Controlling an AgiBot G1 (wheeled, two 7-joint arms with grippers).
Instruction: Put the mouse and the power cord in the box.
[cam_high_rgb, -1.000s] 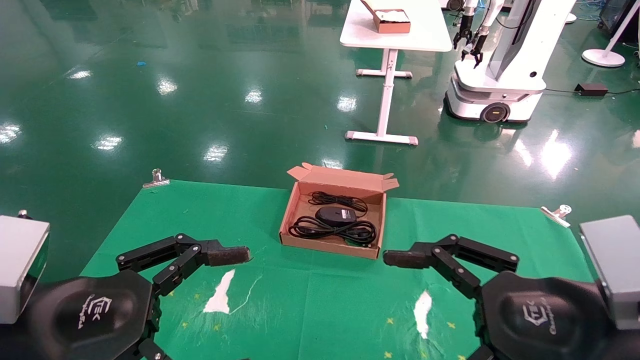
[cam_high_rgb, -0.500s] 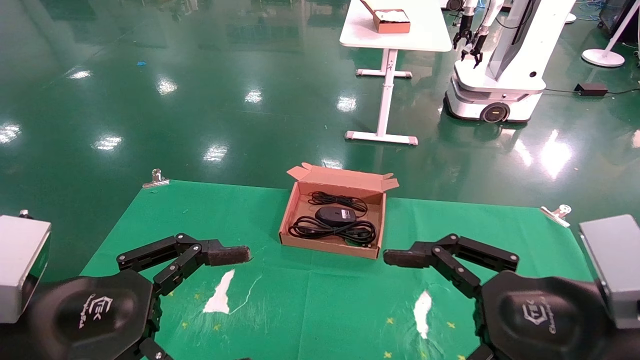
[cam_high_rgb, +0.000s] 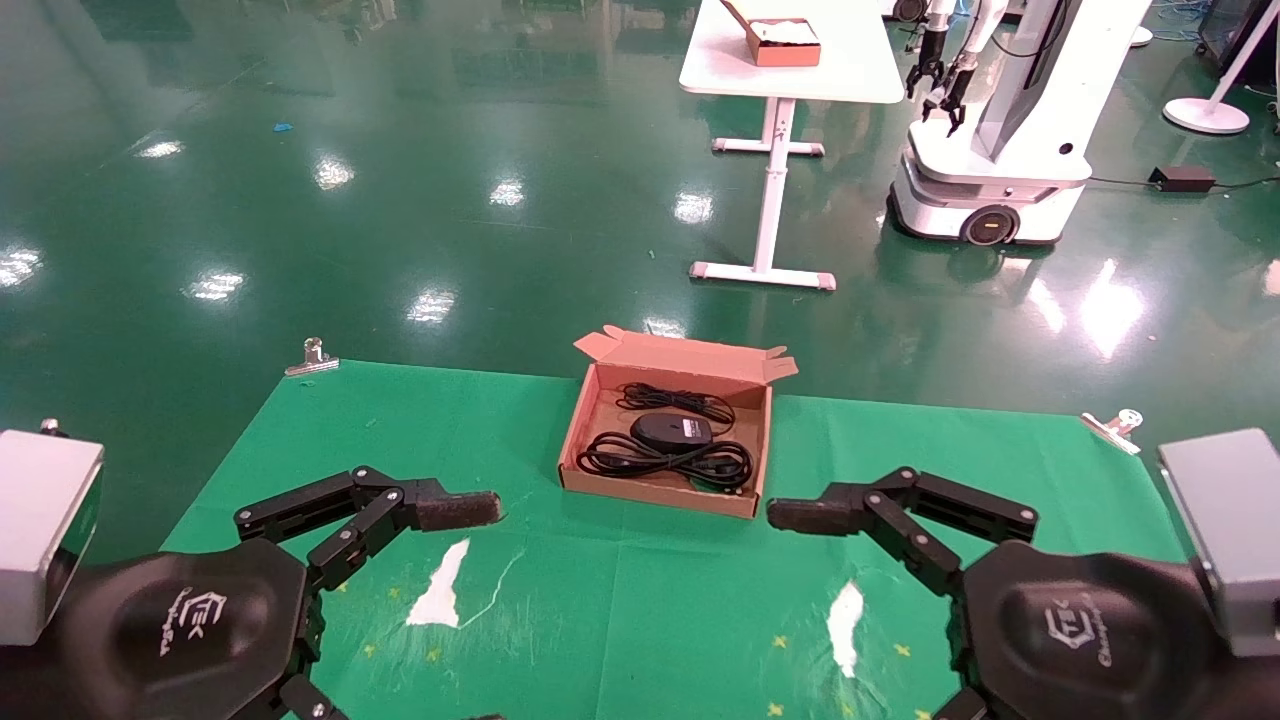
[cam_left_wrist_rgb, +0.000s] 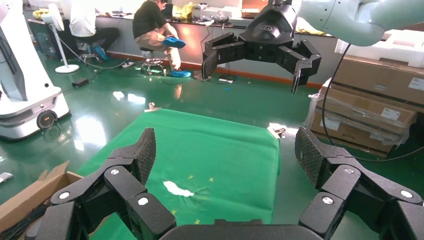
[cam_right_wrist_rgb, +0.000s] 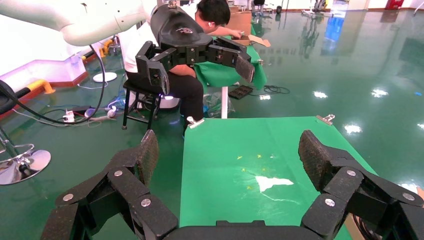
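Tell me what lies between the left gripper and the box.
Only bare green cloth in the head view: nothing lies between the open left gripper and the box, which holds the mouse and power cord.

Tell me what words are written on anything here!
Black left gripper housing: a white logo with lettering, too blurred to read.
Black right gripper housing: the same kind of logo, unreadable too.
Brown cardboard box, black mouse, green tablecloth: no writing visible.
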